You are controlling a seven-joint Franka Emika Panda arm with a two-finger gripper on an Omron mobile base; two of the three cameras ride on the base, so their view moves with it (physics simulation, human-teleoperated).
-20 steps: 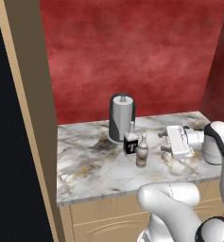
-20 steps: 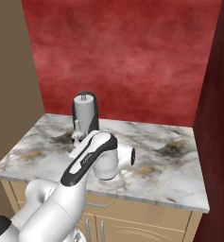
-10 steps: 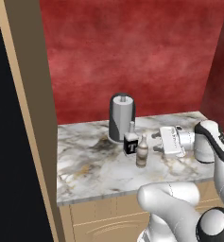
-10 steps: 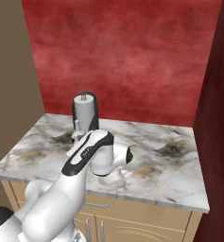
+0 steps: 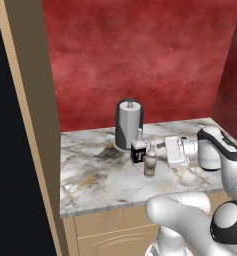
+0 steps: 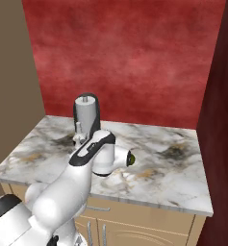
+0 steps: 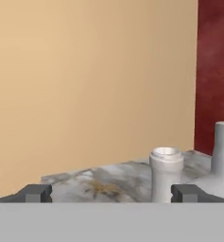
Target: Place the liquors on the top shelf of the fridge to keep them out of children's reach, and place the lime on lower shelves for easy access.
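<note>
Two liquors stand together on the marble counter (image 5: 95, 175): a clear square bottle (image 5: 138, 151) with a black "T" label and, just in front of it, a slim beige-brown bottle (image 5: 150, 161). My gripper (image 5: 162, 150) lies level just right of them and points at them, open, holding nothing. In the hand view its fingertips (image 7: 35, 193) stand wide apart, and the slim bottle's white neck (image 7: 166, 174) rises near the right one. A small dark green shape, probably the lime (image 6: 131, 157), peeks out beside my wrist. The fridge (image 5: 10, 150) is a dark slab at far left, its shelves hidden.
A grey paper-towel roll (image 5: 128, 121) on its holder stands right behind the bottles, against the red wall. A tan cabinet panel (image 5: 35, 125) rises between the counter and the fridge. A dark red wall (image 6: 221, 120) closes the counter's right end.
My hand has slid left along the counter, closing in on the two bottles. Its jaws have stayed wide open. The bottles and the roll have not moved.
</note>
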